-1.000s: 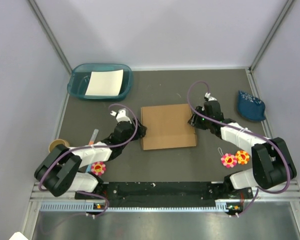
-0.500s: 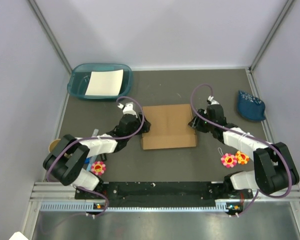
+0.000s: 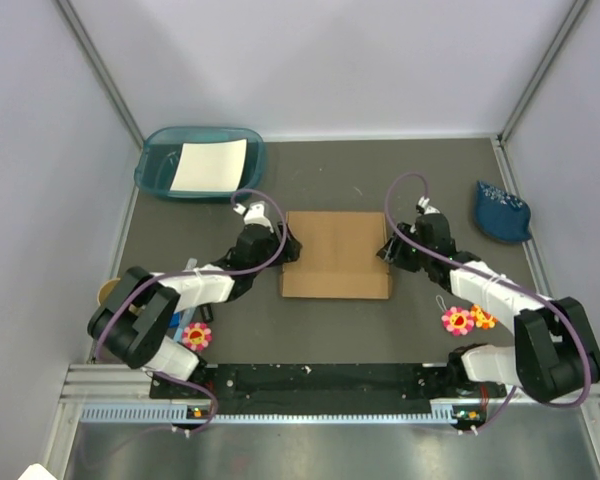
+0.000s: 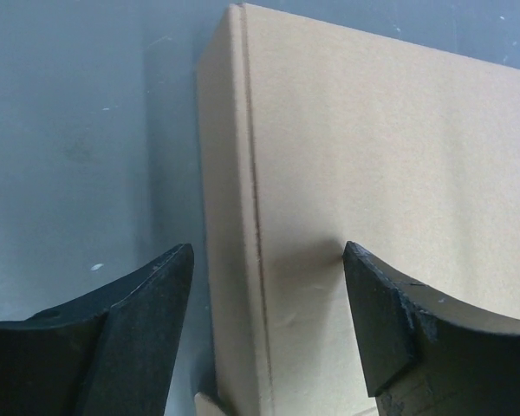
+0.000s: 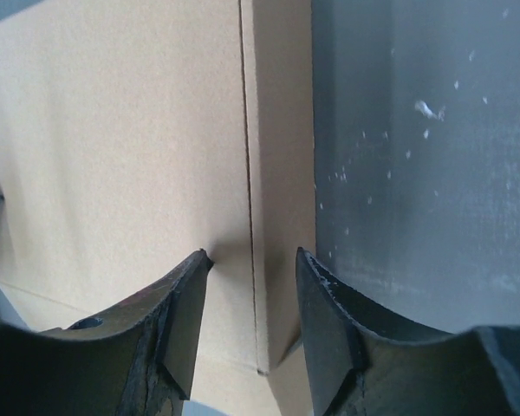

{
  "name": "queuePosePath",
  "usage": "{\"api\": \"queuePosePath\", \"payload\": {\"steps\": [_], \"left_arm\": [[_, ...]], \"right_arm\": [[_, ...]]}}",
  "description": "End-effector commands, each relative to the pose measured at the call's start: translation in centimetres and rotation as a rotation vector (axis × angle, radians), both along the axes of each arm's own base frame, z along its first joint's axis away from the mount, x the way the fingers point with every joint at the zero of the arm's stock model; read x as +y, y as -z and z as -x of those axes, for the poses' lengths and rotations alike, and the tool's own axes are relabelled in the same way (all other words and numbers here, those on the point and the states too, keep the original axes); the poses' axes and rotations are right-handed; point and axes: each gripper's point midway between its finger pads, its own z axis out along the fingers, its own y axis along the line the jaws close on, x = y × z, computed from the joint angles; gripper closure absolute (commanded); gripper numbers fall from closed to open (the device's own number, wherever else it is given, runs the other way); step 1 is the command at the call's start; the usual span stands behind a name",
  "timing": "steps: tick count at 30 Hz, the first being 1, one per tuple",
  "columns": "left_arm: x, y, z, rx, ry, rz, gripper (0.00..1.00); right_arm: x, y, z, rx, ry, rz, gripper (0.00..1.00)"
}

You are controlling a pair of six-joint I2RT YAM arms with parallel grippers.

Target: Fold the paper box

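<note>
Where the two arms are bolted at the near edge, a black rail runs across, and just beyond it lie small flower-shaped toys: one pink flower point(image 3: 197, 335) by the left arm's base, and a pink and orange pair point(image 3: 470, 319) by the right arm. A roll of tape point(image 3: 113, 291) sits at the near left edge of the dark tabletop point(image 3: 330, 180).

Farther in, both arms reach inward to the paper box point(image 3: 338, 255), which lies flat in the middle of the tabletop with its plain brown top face up and its sides squared. The left tool point(image 3: 288, 247) is at the box's left edge, and the right tool point(image 3: 388, 247) is at its right edge, so the box sits between them.

Seen from the left wrist, the left tool point(image 4: 269, 251) is released. Its fingers are spread wide and straddle the folded left edge of the box point(image 4: 373, 156), one finger over the tabletop and the other over the top face. Seen from the right wrist, the right tool point(image 5: 253, 253) is also released, though less widely. One finger is over the box top point(image 5: 113, 130) and the other over the narrow side wall, with the crease between them. Whether the tips touch the cardboard cannot be told.

Toward the far left corner stands a teal tray point(image 3: 155, 170) holding a white sheet point(image 3: 208, 165). Near the far right edge lies a dark blue pouch-like object point(image 3: 500, 210).
</note>
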Motion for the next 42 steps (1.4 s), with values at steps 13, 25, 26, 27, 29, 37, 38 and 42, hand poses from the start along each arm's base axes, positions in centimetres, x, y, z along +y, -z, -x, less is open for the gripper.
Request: {"api": "queuePosePath", "payload": {"steps": [13, 25, 26, 27, 29, 37, 38, 42], "left_arm": [[7.1, -5.1, -0.7, -0.070, -0.262, 0.101, 1.00], [4.1, -1.2, -1.4, 0.047, -0.090, 0.296, 1.00], [3.9, -1.0, -1.4, 0.055, -0.083, 0.299, 1.00], [3.7, -0.7, -1.4, 0.066, -0.080, 0.305, 1.00], [3.6, -0.6, -1.5, 0.069, -0.078, 0.313, 1.00], [3.0, 1.1, -0.7, 0.128, -0.048, 0.326, 1.00], [2.9, 1.0, -0.7, 0.120, -0.043, 0.333, 1.00], [2.5, 0.8, -0.4, 0.110, -0.023, 0.366, 1.00]], "right_arm": [[-4.4, -4.5, -0.8, -0.090, 0.128, -0.010, 1.00], [-2.2, -0.1, -1.5, -0.026, 0.067, -0.163, 1.00], [-2.2, 0.0, -1.5, -0.024, 0.066, -0.163, 1.00], [-2.2, 0.0, -1.6, -0.023, 0.066, -0.163, 1.00], [-2.1, 0.0, -1.8, -0.024, 0.068, -0.163, 1.00], [-2.0, 1.5, -1.2, 0.013, 0.058, -0.164, 1.00], [-2.0, 1.7, -1.0, 0.015, 0.057, -0.165, 1.00], [-1.8, 2.2, -0.3, 0.014, 0.047, -0.184, 1.00]]}}
